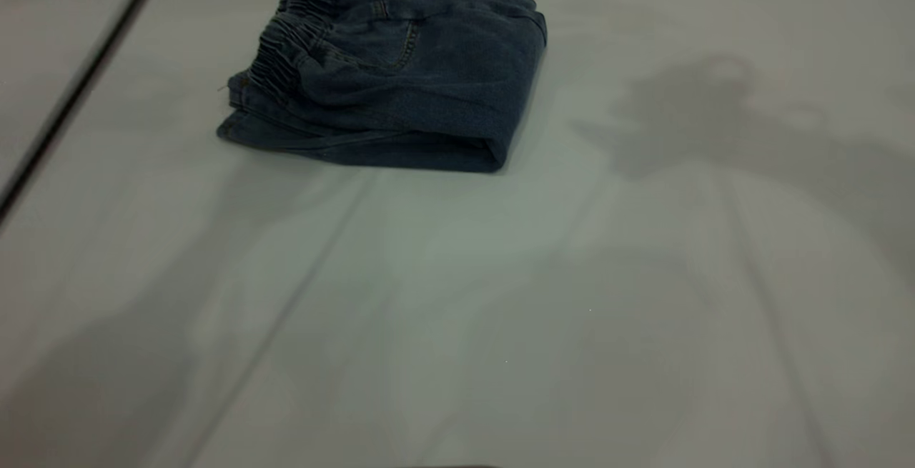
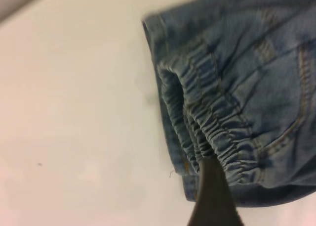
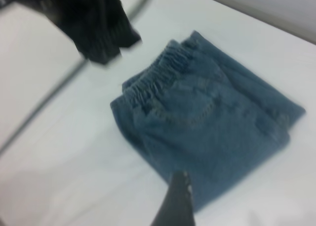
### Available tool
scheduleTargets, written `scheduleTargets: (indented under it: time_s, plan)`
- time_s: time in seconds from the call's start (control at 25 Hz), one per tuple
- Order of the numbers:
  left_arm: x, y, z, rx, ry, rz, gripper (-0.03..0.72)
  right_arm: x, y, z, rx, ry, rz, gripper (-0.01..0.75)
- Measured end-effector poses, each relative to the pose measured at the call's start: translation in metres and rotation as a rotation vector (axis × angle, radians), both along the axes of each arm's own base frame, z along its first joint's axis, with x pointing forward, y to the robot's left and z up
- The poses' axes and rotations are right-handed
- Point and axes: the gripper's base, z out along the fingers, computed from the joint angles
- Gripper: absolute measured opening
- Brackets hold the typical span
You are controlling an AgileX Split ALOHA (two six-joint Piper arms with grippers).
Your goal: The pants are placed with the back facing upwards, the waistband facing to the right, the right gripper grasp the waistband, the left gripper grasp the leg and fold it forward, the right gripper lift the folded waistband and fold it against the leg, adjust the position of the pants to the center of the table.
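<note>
the pants lie folded at the table's far side, waistband on top. finger states cannot be told. folding looks done; next: centring them.

Folded pants occupy the far left-of-centre part of the table; the near half and the whole right side lie open to approach. A dark cable slants over the far left corner, well apart from the ruched waistband (the bundle's left edge).
</note>
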Motion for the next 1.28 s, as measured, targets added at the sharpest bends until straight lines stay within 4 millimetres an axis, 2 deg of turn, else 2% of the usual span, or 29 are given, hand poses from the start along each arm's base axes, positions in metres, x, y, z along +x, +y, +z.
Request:
scheduleTargets:
  time_s: [0.12, 0.24, 0.32, 0.48, 0.6, 0.72, 0.8, 0.88, 1.04, 1.16, 1.28]
  plan:
    - [-0.021, 0.006, 0.047, -0.07, -0.075, -0.008, 0.455, -0.031, -0.007, 0.029, -0.009, 0.018, -0.023, 0.584]
    - [-0.054, 0.015, 0.096, -0.146, -0.145, -0.019, 0.455, -0.066, -0.014, 0.054, -0.006, 0.048, -0.032, 0.584]
    - [-0.083, 0.026, 0.129, -0.185, -0.201, -0.025, 0.455, -0.088, -0.017, 0.07, 0.013, 0.049, -0.047, 0.584]
    - [-0.145, 0.051, 0.177, -0.23, -0.293, -0.03, 0.455, -0.129, -0.025, 0.099, 0.072, 0.005, -0.1, 0.584]
    - [-0.206, 0.077, 0.206, -0.265, -0.375, -0.034, 0.455, -0.164, -0.032, 0.109, 0.081, -0.04, -0.111, 0.584]
    - [-0.268, 0.102, 0.216, -0.287, -0.435, -0.04, 0.455, -0.197, -0.04, 0.109, 0.071, -0.072, -0.124, 0.584]
    - [-0.308, 0.119, 0.214, -0.3, -0.473, -0.044, 0.455, -0.219, -0.044, 0.105, 0.07, -0.087, -0.127, 0.584]
    - [-0.352, 0.138, 0.207, -0.309, -0.522, -0.056, 0.455, -0.245, -0.049, 0.099, 0.074, -0.106, -0.127, 0.584]
    - [-0.425, 0.168, 0.173, -0.305, -0.611, -0.089, 0.455, -0.292, -0.058, 0.08, 0.08, -0.138, -0.126, 0.584]
    - [-0.463, 0.184, 0.144, -0.315, -0.666, -0.098, 0.455, -0.324, -0.065, 0.063, 0.077, -0.171, -0.14, 0.584]
    - [-0.485, 0.193, 0.123, -0.329, -0.704, -0.1, 0.455, -0.345, -0.072, 0.045, 0.067, -0.183, -0.177, 0.584]
